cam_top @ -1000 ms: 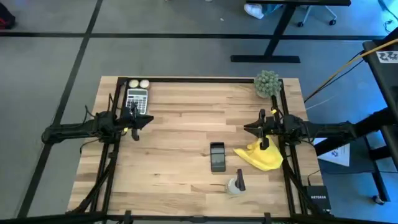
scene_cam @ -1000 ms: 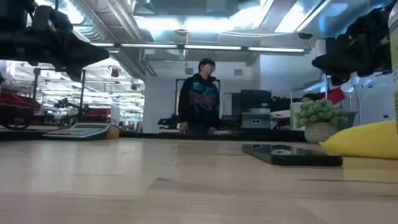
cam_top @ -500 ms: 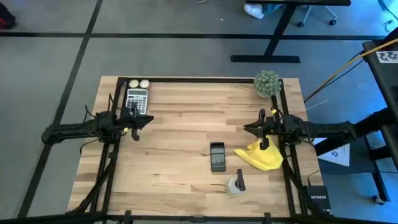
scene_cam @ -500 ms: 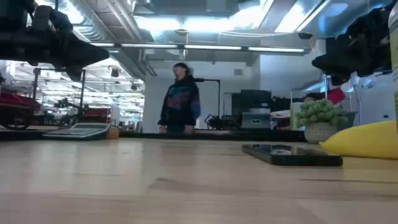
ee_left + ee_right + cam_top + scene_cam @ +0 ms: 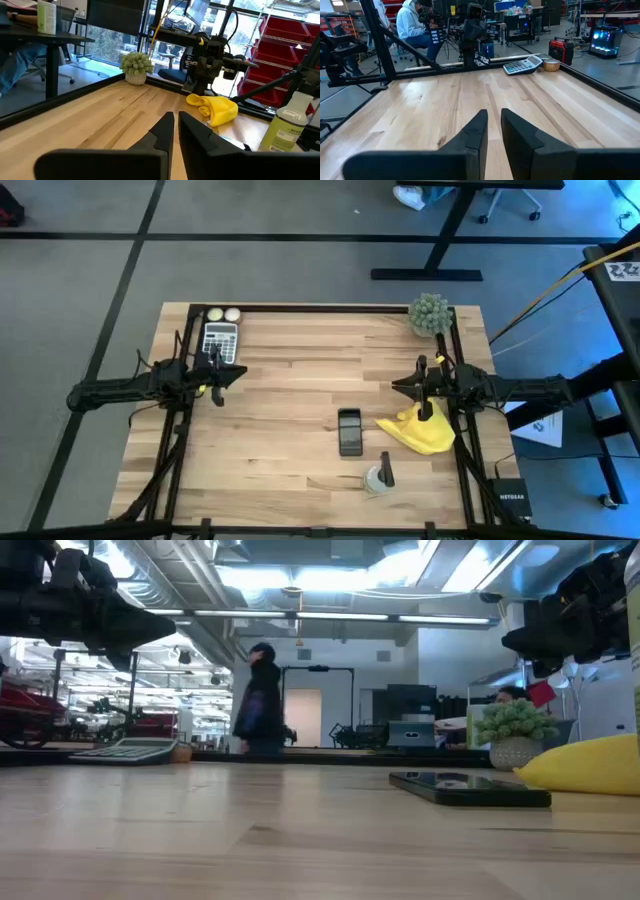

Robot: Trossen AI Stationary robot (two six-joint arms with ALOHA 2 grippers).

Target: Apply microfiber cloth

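The bright yellow, wrinkly microfiber cloth (image 5: 422, 432) lies in a soft heap on the light wooden table (image 5: 290, 380), at about 4 o'clock from the table's middle, close to the right edge. It also shows in the left wrist view (image 5: 214, 108) and at the side of the low view (image 5: 590, 764).

The right gripper (image 5: 400, 386) hangs in the air just beside the cloth, at about 11 o'clock from it. It is not touching the cloth. Its two dark fingers (image 5: 472, 134) are almost together, with only a thin gap, and they hold nothing.

The left gripper (image 5: 240, 372) waits at about 9 o'clock on the table, well apart from the cloth. Its fingers (image 5: 162, 131) are nearly closed too, and empty.

A flat black smartphone (image 5: 349, 430) lies just beside the cloth, at its 9 o'clock. A small spray bottle with a dark top (image 5: 380, 475) lies near the cloth, at about 7 o'clock from it. A little green round plant in a pot (image 5: 429, 313) stands at the far right corner. A grey calculator (image 5: 220, 339) rests at the far left corner.

A person in dark clothes (image 5: 261, 700) stands in the room behind the table.
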